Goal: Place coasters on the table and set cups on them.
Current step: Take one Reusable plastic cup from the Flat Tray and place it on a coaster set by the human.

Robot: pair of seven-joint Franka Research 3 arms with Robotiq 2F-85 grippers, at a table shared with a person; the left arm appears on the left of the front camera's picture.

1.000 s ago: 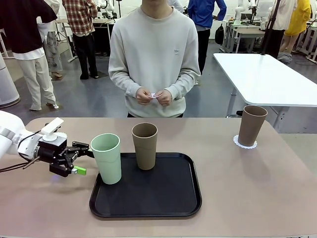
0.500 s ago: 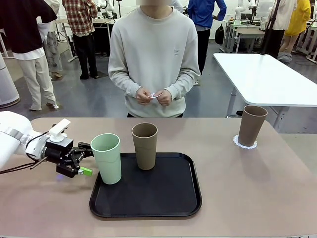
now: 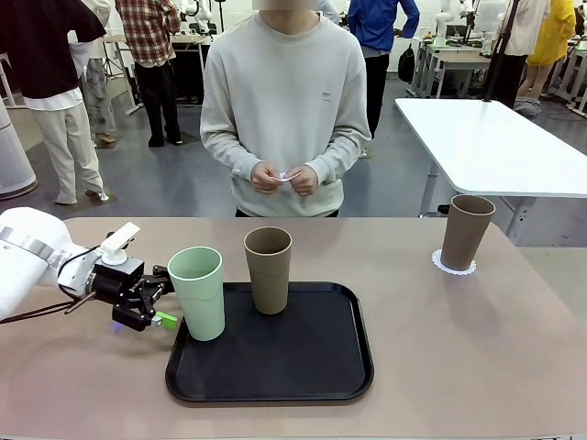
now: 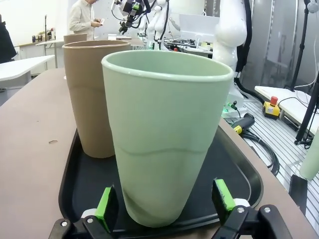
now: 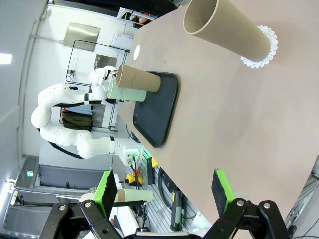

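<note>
The mint green cup [image 3: 197, 295] stands upright at the far-left corner of the black tray [image 3: 275, 394]. The left gripper [image 3: 163, 296] is level with its lower half, jaws spread wide on either side, pads not yet touching. It looks light, stiff and smooth-walled, and tapered too, so a low grip could slip. Better to clamp gently around the middle. The right gripper [image 5: 164, 191] hangs open, well away.

No lettering can be read anywhere. The person's pale sweatshirt [image 3: 275, 119] bears a small dark chest mark [image 3: 323, 94], perhaps a logo or a line of print, too tiny to make out.
</note>
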